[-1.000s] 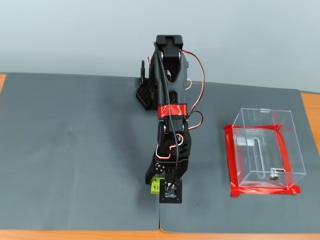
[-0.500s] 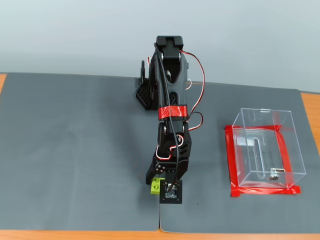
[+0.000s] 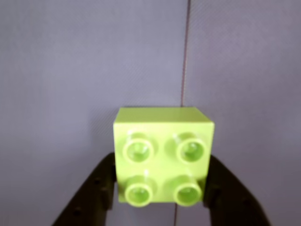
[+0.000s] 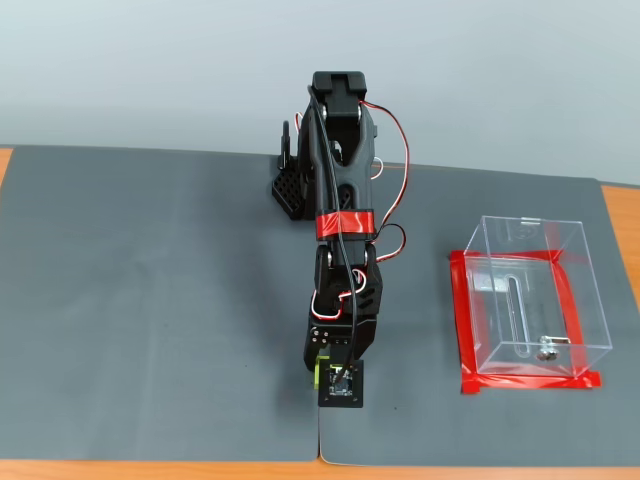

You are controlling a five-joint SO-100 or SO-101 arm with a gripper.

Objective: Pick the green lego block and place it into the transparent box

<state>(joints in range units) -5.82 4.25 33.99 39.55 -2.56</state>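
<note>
The green lego block (image 3: 163,157) fills the lower middle of the wrist view, studs facing the camera, with a black finger pressed against each side. My gripper (image 3: 162,165) is shut on it just above the grey mat. From the fixed view only a thin green sliver of the block (image 4: 318,372) shows at the left of the gripper (image 4: 326,374), near the mat's front edge; the wrist hides the remainder. The transparent box (image 4: 590,300) stands to the right with red tape (image 4: 462,320) around its base, well apart from the gripper.
A seam in the grey mat (image 4: 150,300) runs under the gripper to the front edge. The arm's base (image 4: 295,185) sits at the back centre. Wooden table (image 4: 620,215) shows at the right and front margins.
The left jaw has swung in and the gripper has shut on the block. Most of the block is now hidden under the gripper in the fixed view. The arm has stayed in place.
</note>
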